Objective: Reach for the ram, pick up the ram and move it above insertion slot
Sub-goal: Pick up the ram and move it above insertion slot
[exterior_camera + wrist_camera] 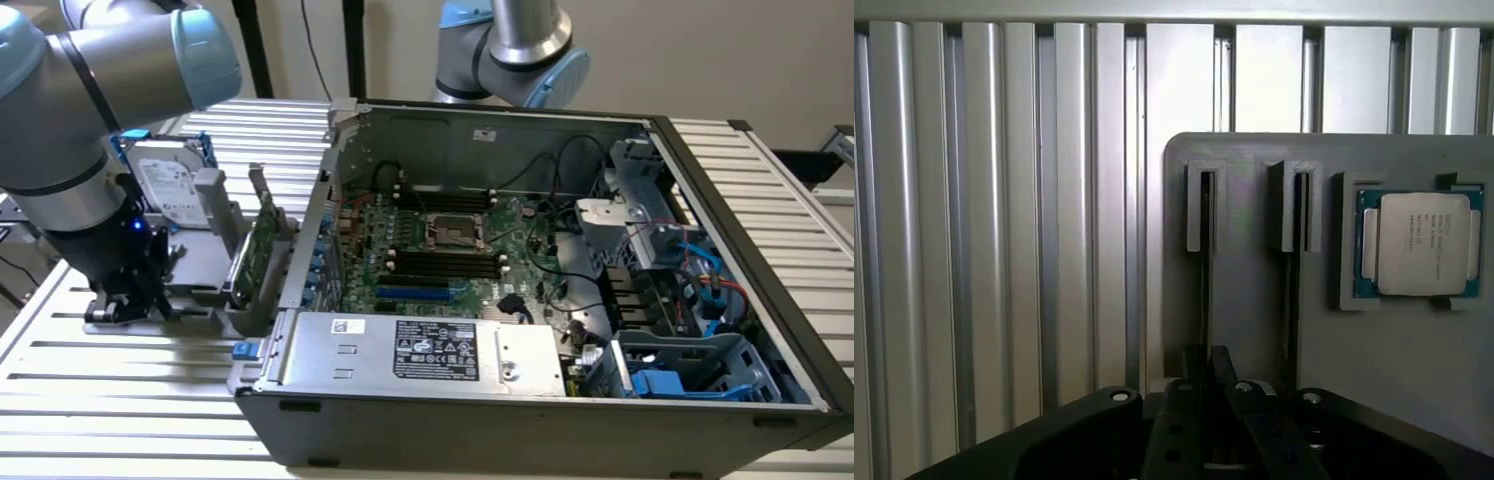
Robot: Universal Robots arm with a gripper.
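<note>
The gripper (1210,372) sits over the ram (1205,262)'s end, the stick running straight away along the tray (1414,380)'s outer-edge slot; the jaws are nearly shut, but clamped on it or not, I cannot tell.

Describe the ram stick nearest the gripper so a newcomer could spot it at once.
Find the grey holder plate on the slatted aluminium table. Two thin dark boards stand edge-on in slotted brackets on it. The ram is the one in line with the gripper, farther from the silver CPU than its twin.
</note>
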